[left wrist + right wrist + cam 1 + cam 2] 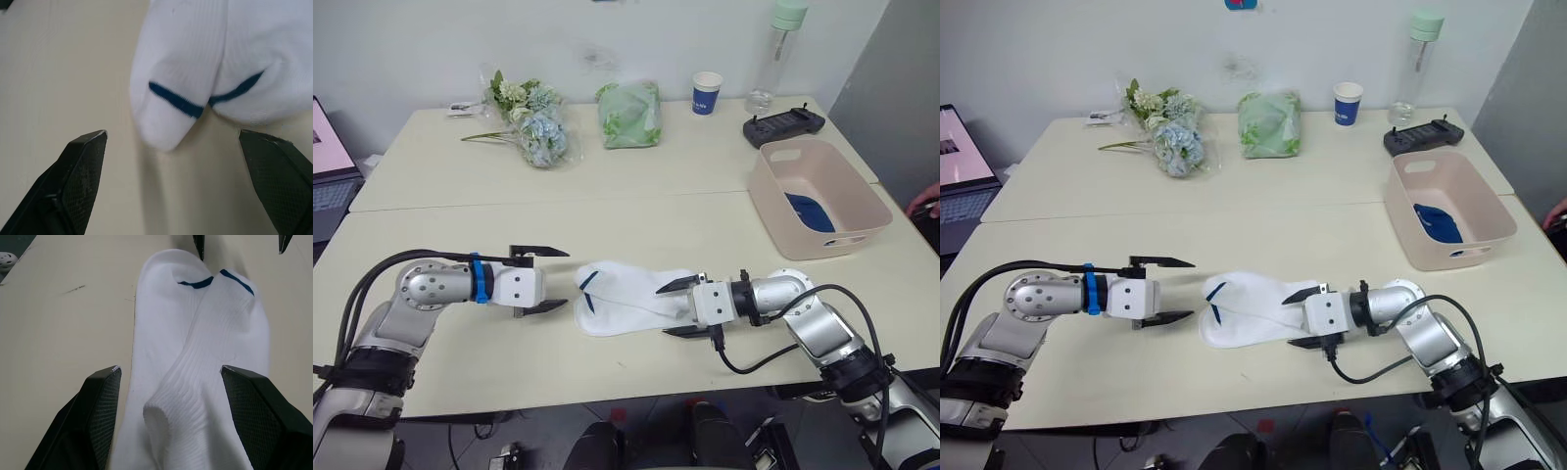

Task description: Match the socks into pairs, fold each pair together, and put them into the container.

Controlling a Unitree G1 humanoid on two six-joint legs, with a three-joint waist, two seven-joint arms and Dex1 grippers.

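Two white socks (pixel 626 297) with navy toe stripes lie overlapped, side by side, near the table's front edge. My left gripper (pixel 567 277) is open just short of their toe end (pixel 195 63), with nothing between its fingers. From the other side my right gripper (pixel 662 311) is open, and its fingers (pixel 102 401) straddle the cuff end (pixel 195 333) without closing on it. The container (pixel 773 191), a pale pink tub, stands at the right. Dark blue socks (pixel 808 211) lie inside it.
On the far table are a bunch of flowers (pixel 533 117), a pale green bag (pixel 629 115), a blue-and-white paper cup (pixel 707 93), a bottle (pixel 778 54) and a black controller (pixel 783 125). A laptop (pixel 328 166) sits at the left edge. A person's hand (pixel 925 201) shows at the right edge.
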